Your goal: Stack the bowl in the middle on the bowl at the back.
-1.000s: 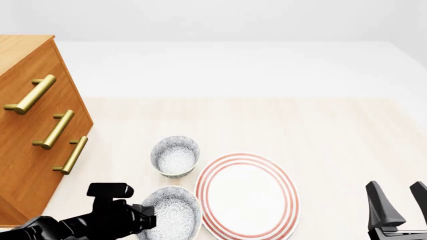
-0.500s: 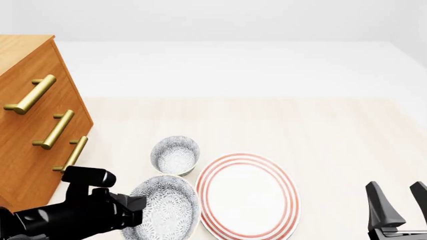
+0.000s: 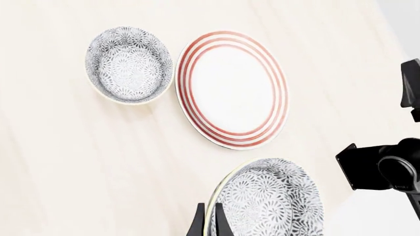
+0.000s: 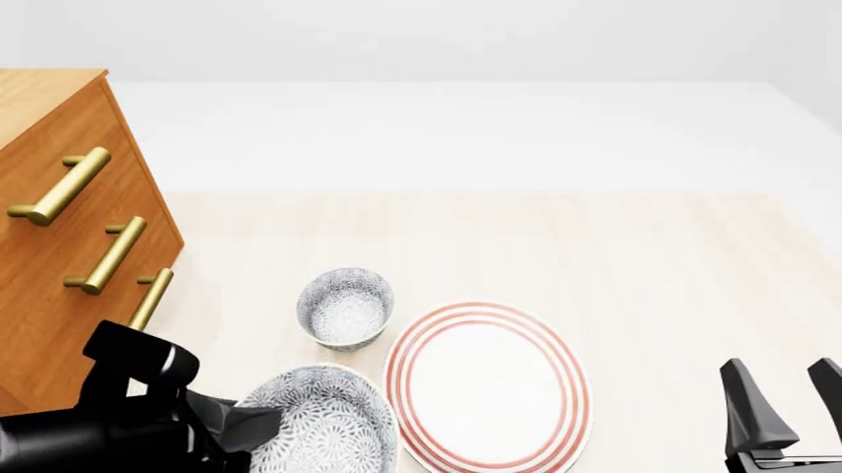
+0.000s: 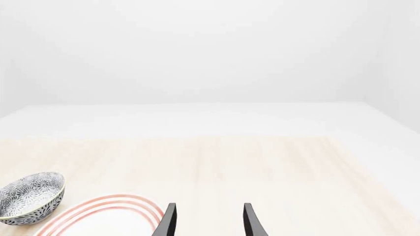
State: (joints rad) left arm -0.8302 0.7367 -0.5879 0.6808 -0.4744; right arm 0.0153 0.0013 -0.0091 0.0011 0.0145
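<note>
1. The small round speckled grey-and-white bowl in the middle (image 4: pixel 319 429) is seen at the near edge of the front view, tipped up on one side and lifted a little off the pale wooden tabletop (image 4: pixel 632 266).
2. The black left claw (image 3: pixel 210 223) is clamped on the rim of this bowl, with one thin finger on each side of the rim.
3. The matching small deep speckled bowl at the back (image 4: pixel 345 307) is set upright on the tabletop, just behind the held bowl and apart from it.
4. The big white plate with red rings (image 4: pixel 486 386) is laid flat beside both bowls, on their right.
5. The black right claw (image 5: pixel 207 221) is held apart, with nothing between its fingers, near the plate's right side.
6. A brown wooden chest of drawers with gold handles (image 4: pixel 66 256) is placed at the far left.
</note>
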